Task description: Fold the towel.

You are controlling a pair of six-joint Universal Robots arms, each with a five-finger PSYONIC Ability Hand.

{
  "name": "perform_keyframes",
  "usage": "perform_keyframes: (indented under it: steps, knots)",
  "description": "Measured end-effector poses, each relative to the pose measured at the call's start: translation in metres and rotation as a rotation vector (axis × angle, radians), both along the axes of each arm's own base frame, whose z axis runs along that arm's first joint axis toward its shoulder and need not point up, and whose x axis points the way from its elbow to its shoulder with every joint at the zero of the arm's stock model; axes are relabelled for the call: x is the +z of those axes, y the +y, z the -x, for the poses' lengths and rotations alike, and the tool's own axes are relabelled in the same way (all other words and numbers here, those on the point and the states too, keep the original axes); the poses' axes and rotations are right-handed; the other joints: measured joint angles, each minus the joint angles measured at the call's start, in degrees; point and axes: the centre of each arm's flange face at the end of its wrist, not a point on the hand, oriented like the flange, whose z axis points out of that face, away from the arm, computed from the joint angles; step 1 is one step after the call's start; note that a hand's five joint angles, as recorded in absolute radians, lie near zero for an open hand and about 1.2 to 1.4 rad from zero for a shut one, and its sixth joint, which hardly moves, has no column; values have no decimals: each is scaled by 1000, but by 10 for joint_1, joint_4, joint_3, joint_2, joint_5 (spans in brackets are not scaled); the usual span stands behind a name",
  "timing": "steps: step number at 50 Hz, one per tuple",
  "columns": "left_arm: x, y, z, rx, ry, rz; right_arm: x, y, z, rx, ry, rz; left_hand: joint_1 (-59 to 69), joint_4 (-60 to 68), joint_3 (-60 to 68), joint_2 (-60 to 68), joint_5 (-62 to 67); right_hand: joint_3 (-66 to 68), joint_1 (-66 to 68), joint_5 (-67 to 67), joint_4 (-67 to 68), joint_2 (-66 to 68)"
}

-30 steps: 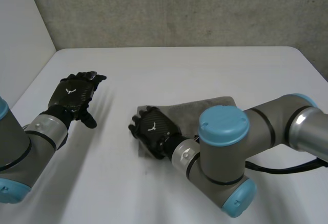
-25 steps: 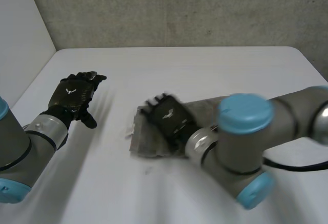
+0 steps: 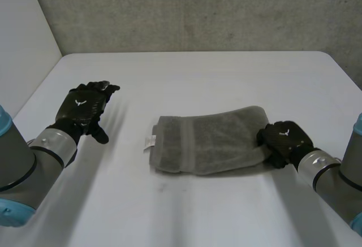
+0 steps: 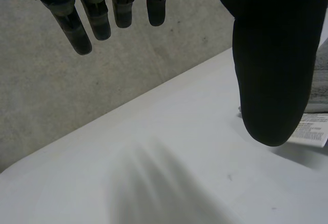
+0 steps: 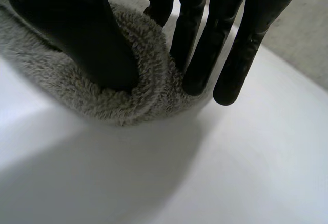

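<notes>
Towel: we see the grey towel [image 3: 206, 142] lying folded on the white table [image 3: 198, 77], near the middle and a little toward the robot's right, its long side running from left to right in the head view.
Towel's ends: a folded-over band shows along its left end, and the right end is a rounded fold.
Tag: a small white tag [image 3: 149, 141] sticks out from the towel's left end and stands a little above the table. In the left wrist view we find the tag [image 4: 310, 131] just past the thumb's tip.
Right hand: the right hand [image 3: 285, 139] is low on the table at the towel's right end and touches it.
Right hand's hold: in its wrist view we see the thumb [image 5: 77, 34] pressed down on the towel [image 5: 128, 96] at its rounded fold. The straight fingers [image 5: 197, 44] lie against the fold's other side, so the hand is clamped on the towel's end.
Left hand: the left hand [image 3: 83, 105] hangs over bare table well to the left of the towel, touching nothing that we can see.
Left hand's fingers: in its wrist view the fingers [image 4: 84, 29] are straight and the thumb [image 4: 271, 55] stands well apart from them. The hand is spread and holds nothing.
Backdrop: a grey concrete wall [image 3: 198, 9] rises behind the table's far edge.
</notes>
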Motion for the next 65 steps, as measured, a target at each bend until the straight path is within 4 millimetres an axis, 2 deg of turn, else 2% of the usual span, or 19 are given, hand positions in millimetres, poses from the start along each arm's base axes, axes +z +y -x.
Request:
perform_keyframes:
  steps: [3, 5, 9, 14, 16, 17, 21, 24, 26, 27, 28, 29, 33, 38, 42, 47, 54, 61, 65]
  knots:
    - [0, 1, 1, -2, 0, 0, 4, -6, 0, -1, -4, 43, 0, 0, 0, 0, 0, 35, 39, 38, 38, 31]
    - [0, 1, 1, -5, 0, 0, 19, -17, -6, 10, -21, 139, 0, 0, 0, 0, 0, 55, 61, 57, 59, 47]
    - [0, 2, 2, -6, 0, 1, 40, -17, -36, 91, -52, 235, 0, 0, 0, 0, 0, 59, 68, 61, 63, 52]
    - [1, 2, 1, -4, 0, 2, 53, 19, -114, 327, -104, 293, 0, 0, 0, 0, 0, 65, 73, 69, 70, 61]
    - [2, 2, 1, -3, 0, 3, 52, 27, -124, 362, -108, 292, 0, 0, 0, 0, 0, 66, 74, 69, 70, 61]
    - [3, 2, 1, -1, 1, 7, 46, 47, -148, 449, -114, 277, 0, 0, 0, 0, 0, 66, 75, 70, 70, 61]
    - [9, 2, 1, 3, 8, 21, 25, 83, -179, 583, -86, 226, 0, 0, 0, 0, 0, 66, 76, 71, 71, 61]
    - [15, 2, 1, 5, 21, 33, 14, 96, -184, 626, -55, 203, 0, 0, 0, 0, 0, 66, 76, 71, 71, 61]
    - [25, 2, 2, 7, 51, 46, 7, 104, -185, 652, -16, 185, 0, 0, 0, 0, 0, -67, -60, -33, -50, -61]
    - [29, 3, 3, 7, 65, 51, 7, 105, -184, 653, -10, 183, 0, 0, 0, 0, 0, -67, -60, -33, -50, -61]
    - [32, 3, 3, 7, 76, 52, 8, 105, -182, 651, -2, 180, 0, 0, 0, 0, 0, -220, -234, -188, -208, -226]
    - [35, 3, 4, 7, 85, 54, 9, 105, -181, 648, 0, 180, 0, 0, 0, 0, 0, -258, -290, -239, -263, -281]
    - [54, 4, 10, 2, 151, 50, 26, 85, -159, 546, -24, 158, 0, 0, 0, 0, 0, -493, -565, -469, -488, -491]
    - [71, 6, 26, -17, 205, -3, 51, 53, -121, 350, -156, 92, 0, 0, 0, 0, 0, -529, -606, -500, -521, -525]
    - [72, 11, 46, -41, 217, -61, 62, 36, -100, 233, -272, 31, 0, 0, 0, 0, 0, -532, -611, -502, -524, -528]
    - [52, 22, 78, -49, 185, -173, 72, 12, -77, 89, -464, -93, 0, 0, 0, 0, 0, -534, -611, -502, -524, -530]
    - [6, 40, 100, -20, 90, -299, 57, 2, -79, 62, -474, -217, 0, 0, 0, 0, 0, -534, -612, -504, -527, -530]
    - [-32, 50, 101, 16, 17, -379, 27, -5, -87, 81, -359, -287, 0, 0, 0, 0, 0, -534, -612, -504, -527, -530]
    - [-43, 51, 99, 26, -1, -397, 13, -8, -89, 101, -294, -284, 0, 0, 0, 0, 0, -534, -612, -504, -527, -530]
